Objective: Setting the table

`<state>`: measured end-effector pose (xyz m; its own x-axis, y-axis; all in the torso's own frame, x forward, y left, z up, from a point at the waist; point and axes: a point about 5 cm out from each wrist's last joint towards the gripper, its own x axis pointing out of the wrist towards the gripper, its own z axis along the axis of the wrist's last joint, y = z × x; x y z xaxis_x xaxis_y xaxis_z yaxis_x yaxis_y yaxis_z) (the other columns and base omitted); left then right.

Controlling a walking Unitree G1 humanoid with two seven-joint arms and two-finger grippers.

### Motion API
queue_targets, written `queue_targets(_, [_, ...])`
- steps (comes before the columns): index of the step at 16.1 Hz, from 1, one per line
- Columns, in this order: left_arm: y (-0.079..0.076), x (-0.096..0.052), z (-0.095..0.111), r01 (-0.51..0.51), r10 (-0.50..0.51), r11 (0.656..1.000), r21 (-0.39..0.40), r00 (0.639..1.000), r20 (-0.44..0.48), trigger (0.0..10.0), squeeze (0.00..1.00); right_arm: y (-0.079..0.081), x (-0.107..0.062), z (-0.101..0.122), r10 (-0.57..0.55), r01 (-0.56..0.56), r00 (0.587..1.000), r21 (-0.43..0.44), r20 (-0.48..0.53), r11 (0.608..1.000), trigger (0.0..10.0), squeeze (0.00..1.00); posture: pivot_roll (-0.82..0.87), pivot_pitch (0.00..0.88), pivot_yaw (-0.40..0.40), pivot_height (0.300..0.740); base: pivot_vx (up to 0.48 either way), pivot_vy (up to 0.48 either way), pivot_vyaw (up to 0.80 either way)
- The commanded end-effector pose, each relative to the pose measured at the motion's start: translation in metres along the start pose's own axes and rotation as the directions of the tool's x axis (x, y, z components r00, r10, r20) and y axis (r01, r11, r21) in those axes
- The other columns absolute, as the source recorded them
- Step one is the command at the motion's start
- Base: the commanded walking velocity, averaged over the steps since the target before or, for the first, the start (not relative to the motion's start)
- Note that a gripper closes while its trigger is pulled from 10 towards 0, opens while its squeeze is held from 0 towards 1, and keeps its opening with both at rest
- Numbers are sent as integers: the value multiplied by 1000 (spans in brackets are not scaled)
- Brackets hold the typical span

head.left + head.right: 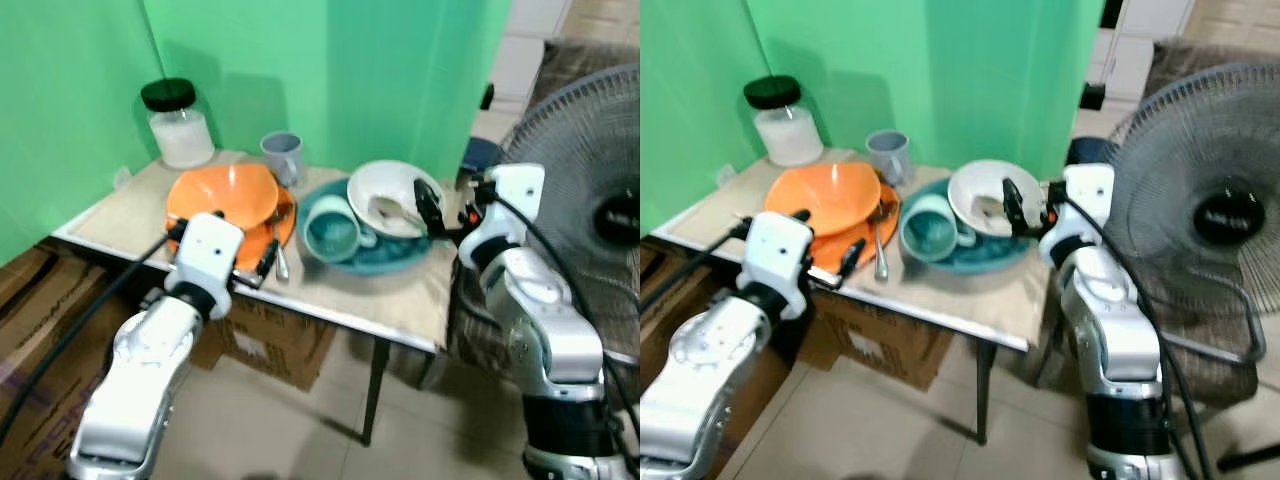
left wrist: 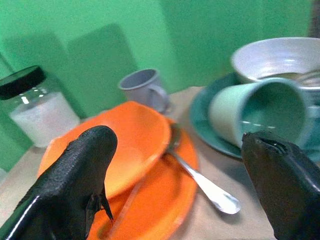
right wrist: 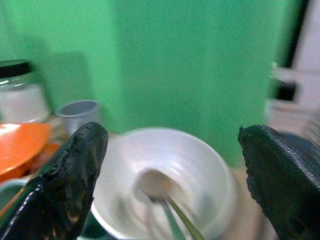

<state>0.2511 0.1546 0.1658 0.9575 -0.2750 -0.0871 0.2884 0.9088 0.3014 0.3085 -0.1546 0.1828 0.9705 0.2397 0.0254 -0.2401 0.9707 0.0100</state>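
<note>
- Bare table (image 1: 375,295) lies along the near edge, before the teal plate (image 1: 400,258).
- A fan (image 1: 600,200) crowds the right side.
- The jar (image 1: 180,125) blocks the back-left corner.

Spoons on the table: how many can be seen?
2. One spoon lies on the orange plate beside the orange bowl. The other spoon rests in the white bowl. More may be hidden under the dishes.

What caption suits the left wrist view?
Open left gripper facing a spoon propped on stacked orange dishes.
</note>
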Motion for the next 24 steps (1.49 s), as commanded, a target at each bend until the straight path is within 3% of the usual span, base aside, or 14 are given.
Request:
queue_targets(1, [7,-4,0,-16,16,1000,22,1000,-8,10000,0,5,7,-1,77,-78,996,-18,-40,997,10000,0,124,0,29,740,368,0,0])
queue_targets(6, [5,-6,4,11,-11,999,36,1000,2,10000,0,-15,18,17,134,-144,986,-98,-102,985,10000,0,127,0,21,740,293,0,0])
queue_targets(9, [-5,-6,11,184,-185,982,27,983,12,10000,0,-21,26,19,224,-252,940,-79,-258,965,10000,0,112,0,29,740,0,0,0])
queue_targets(13, [-21,-6,19,497,-497,866,52,867,-11,10000,0,-45,32,14,197,-285,862,-126,-467,950,10000,0,68,0,34,740,0,0,0])
queue_targets(15, [-21,-6,22,534,-534,845,42,846,-7,10000,0,-44,31,14,225,-327,818,-105,-529,939,10000,0,51,0,40,740,0,0,0])
queue_targets(18, [-24,-13,24,637,-637,770,7,770,-29,10000,0,-38,33,17,285,-390,741,-45,-607,920,10000,0,48,0,37,740,0,0,0])
queue_targets(22, [-18,-22,16,645,-643,764,-21,759,-100,10000,0,-30,47,17,232,-349,700,-40,-676,936,10000,0,56,0,32,740,0,0,0])
queue_targets(23, [-18,-24,15,643,-642,765,-24,759,-107,10000,0,-30,49,16,223,-332,695,-29,-684,943,5725,0,58,0,27,740,0,0,0])
queue_targets(24, [-19,-26,15,644,-643,764,-28,758,-110,10000,0,-30,50,14,217,-310,690,-11,-691,951,0,0,60,0,22,740,0,0,0])
